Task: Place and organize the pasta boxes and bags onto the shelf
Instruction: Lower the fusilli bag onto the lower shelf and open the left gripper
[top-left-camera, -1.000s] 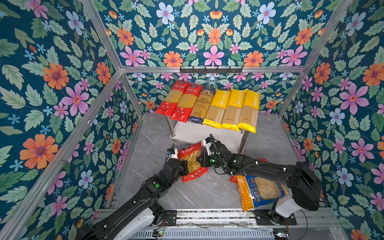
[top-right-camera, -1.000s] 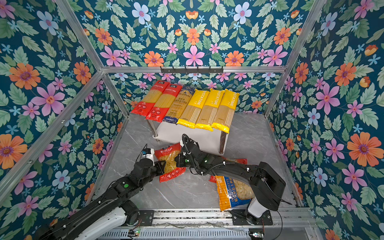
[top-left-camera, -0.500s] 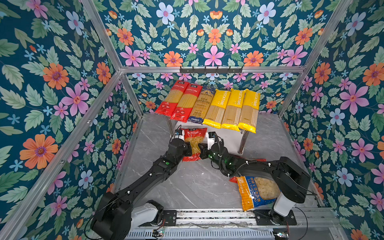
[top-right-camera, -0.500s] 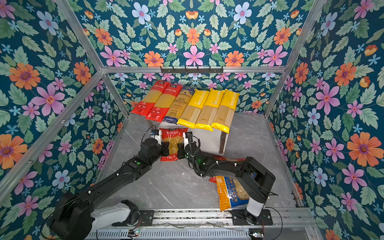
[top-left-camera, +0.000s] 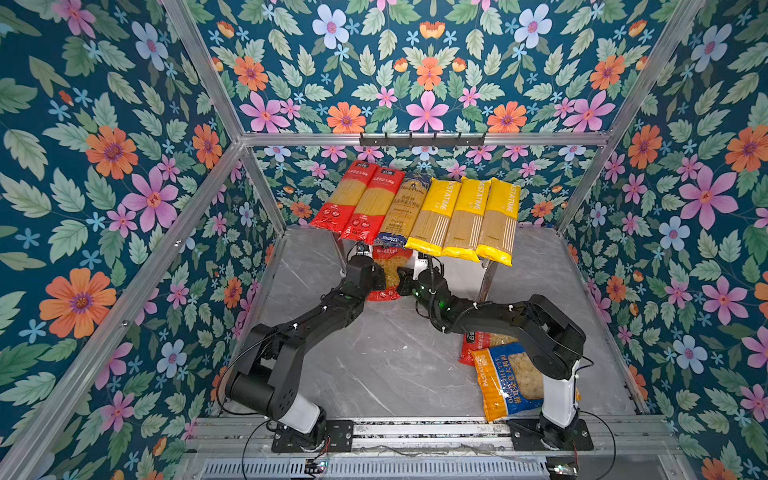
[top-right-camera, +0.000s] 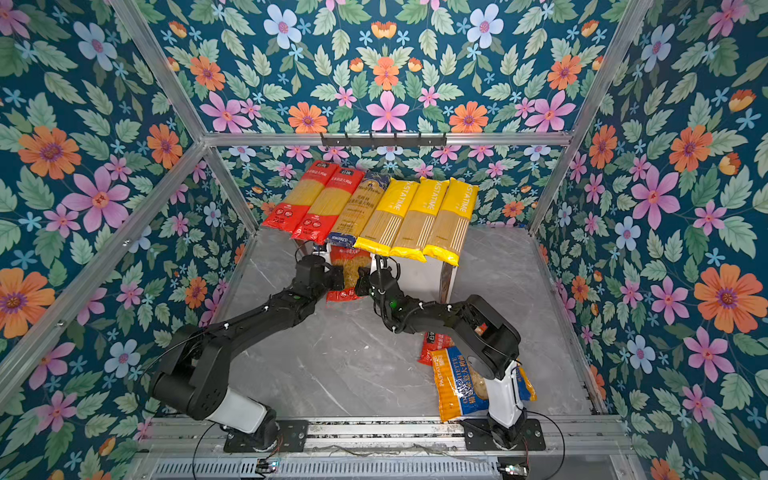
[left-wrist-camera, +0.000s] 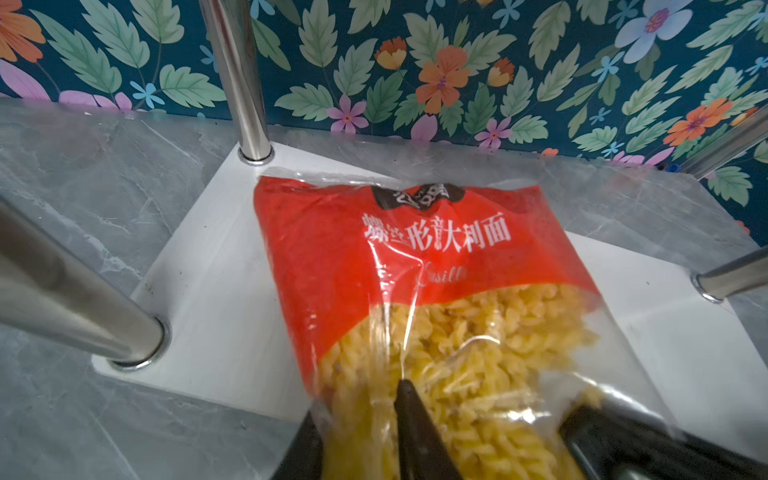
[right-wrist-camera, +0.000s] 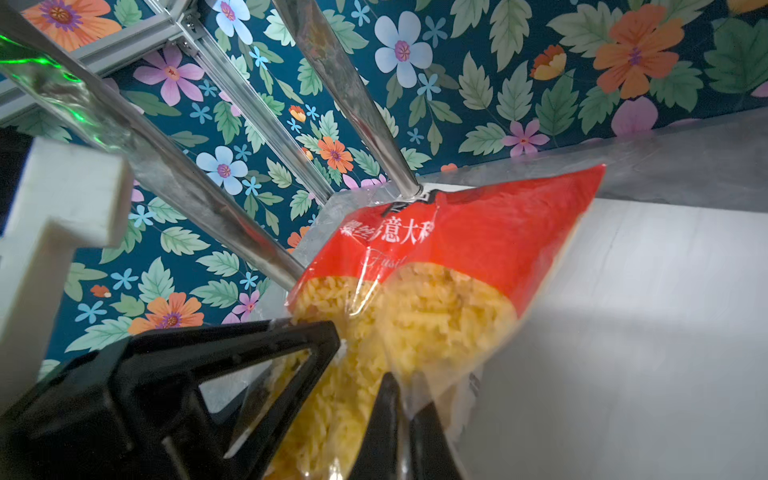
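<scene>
Shelf (top-left-camera: 459, 276) sits upper centre in both top views, its top tier filled by a row of spaghetti packs (top-left-camera: 432, 216), so I judge the lower tier is the only room remaining. The red fusilli bag (left-wrist-camera: 415, 257) is held up, tilted, moving in over it, yellow spirals showing through its clear window, its near end overhanging the front edge. My right gripper (right-wrist-camera: 401, 399) is pinched tight on the film, steadying it. The left gripper (left-wrist-camera: 353, 403) straddles the bag's edge, jaws narrowly apart; I cannot tell whether it grips.

Bright, even light; blurred wrist-view edges.
</scene>
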